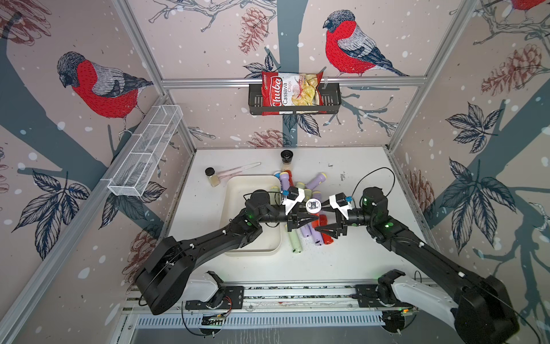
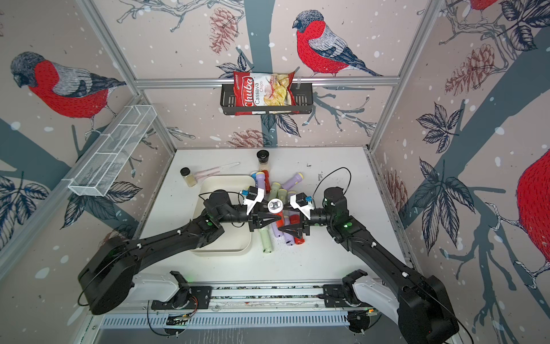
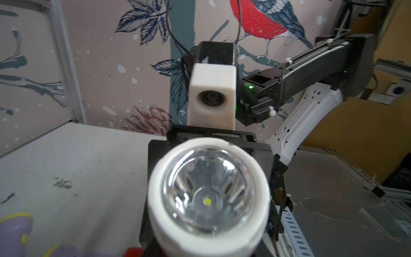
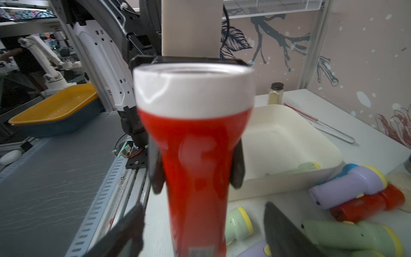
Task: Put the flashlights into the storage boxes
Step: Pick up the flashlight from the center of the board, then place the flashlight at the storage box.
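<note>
A red flashlight (image 1: 313, 205) (image 2: 274, 205) with a white head stands upright in the air over the pile, lens up. My left gripper (image 1: 312, 213) (image 2: 272, 215) is shut on its red body (image 4: 195, 155). In the left wrist view its lens (image 3: 209, 195) hides the jaws. My right gripper (image 1: 323, 216) (image 4: 204, 233) is open, a finger on either side of the body without touching it. The cream storage box (image 1: 253, 253) (image 4: 278, 184) lies to the left with a pale green flashlight (image 4: 307, 166) in it. Several lilac, green and red flashlights (image 1: 309, 235) (image 2: 282, 235) lie heaped beside it.
Two black-capped jars (image 1: 212, 175) (image 1: 286, 158) and a pink tool (image 1: 238, 169) stand behind the box. A white wire-mesh rack (image 1: 145, 155) hangs on the left wall. A black basket (image 1: 330, 101) with a chips bag hangs on the back wall.
</note>
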